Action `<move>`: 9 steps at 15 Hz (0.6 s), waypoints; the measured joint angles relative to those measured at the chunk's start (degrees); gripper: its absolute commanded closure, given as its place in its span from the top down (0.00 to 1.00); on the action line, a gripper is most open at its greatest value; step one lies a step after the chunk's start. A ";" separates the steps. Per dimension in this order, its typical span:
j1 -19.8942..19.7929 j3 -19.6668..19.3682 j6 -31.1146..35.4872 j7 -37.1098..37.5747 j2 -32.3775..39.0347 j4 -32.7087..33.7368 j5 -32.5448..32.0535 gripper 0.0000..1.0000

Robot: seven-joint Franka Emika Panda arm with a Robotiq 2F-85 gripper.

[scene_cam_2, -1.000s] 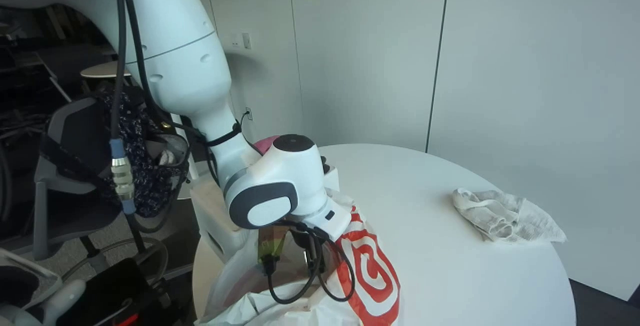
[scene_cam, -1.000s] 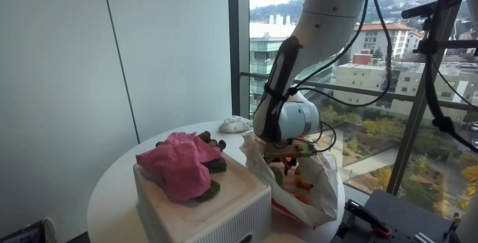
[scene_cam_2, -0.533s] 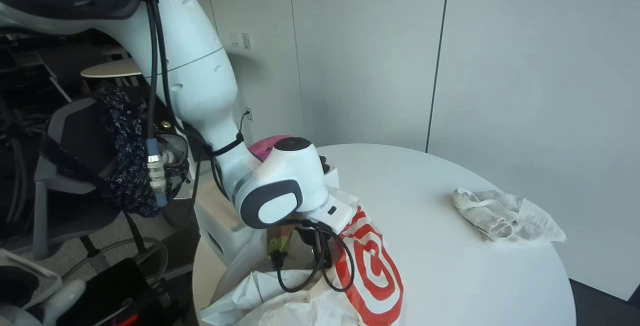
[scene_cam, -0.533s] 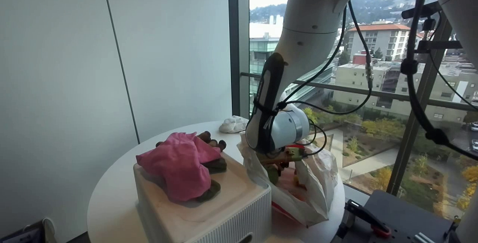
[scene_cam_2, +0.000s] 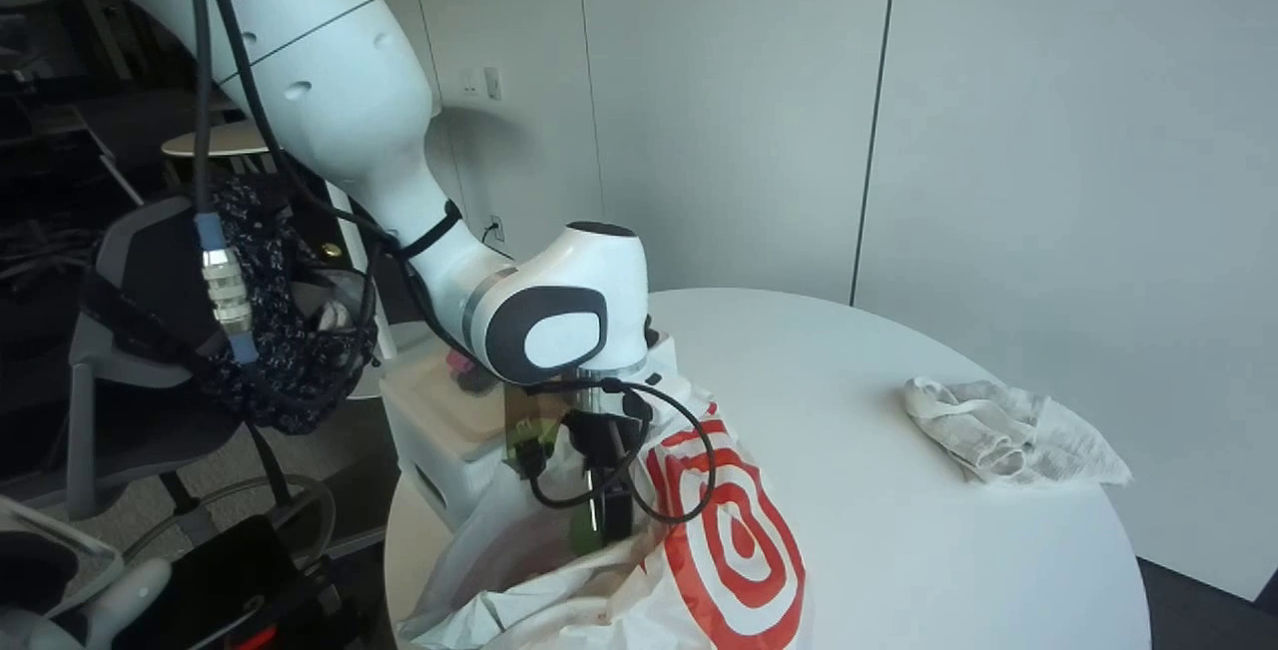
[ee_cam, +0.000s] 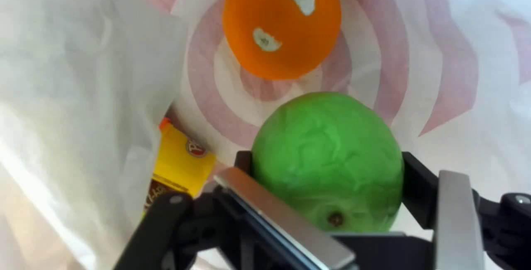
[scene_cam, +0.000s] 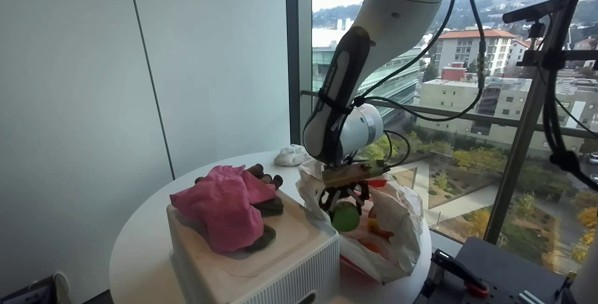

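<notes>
My gripper [ee_cam: 327, 174] is shut on a round green ball-like fruit [ee_cam: 327, 154] with a small brown spot. Its black finger pads [ee_cam: 419, 191] press on both sides of it. In an exterior view the gripper [scene_cam: 345, 211] points down and holds the green fruit [scene_cam: 345, 218] at the mouth of a white plastic bag [scene_cam: 402, 234] with red rings. An orange round fruit [ee_cam: 286, 25] with white marks lies inside the bag. A yellow packet [ee_cam: 182, 158] is partly hidden by the bag's fold. The fruit's lower side is hidden.
A pale box [scene_cam: 299, 229] stands beside the bag, bearing a pink cloth [scene_cam: 224, 206] over dark objects. A crumpled white cloth [scene_cam_2: 1013, 430] lies on the round white table [scene_cam_2: 849, 530]. A window is behind the arm. Cables loop beside the gripper.
The arm dipped into the bag about half a second ago, then rose. The gripper is now higher, with the green fruit between its fingers and more of it showing.
</notes>
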 measured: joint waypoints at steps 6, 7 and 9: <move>-7.04 6.88 -24.12 -1.19 -14.26 -0.09 -6.59 0.60; -7.97 8.15 -25.07 -1.74 -16.56 -0.33 -6.68 0.60; -9.53 10.90 -24.67 -4.24 -20.84 -1.11 -6.29 0.60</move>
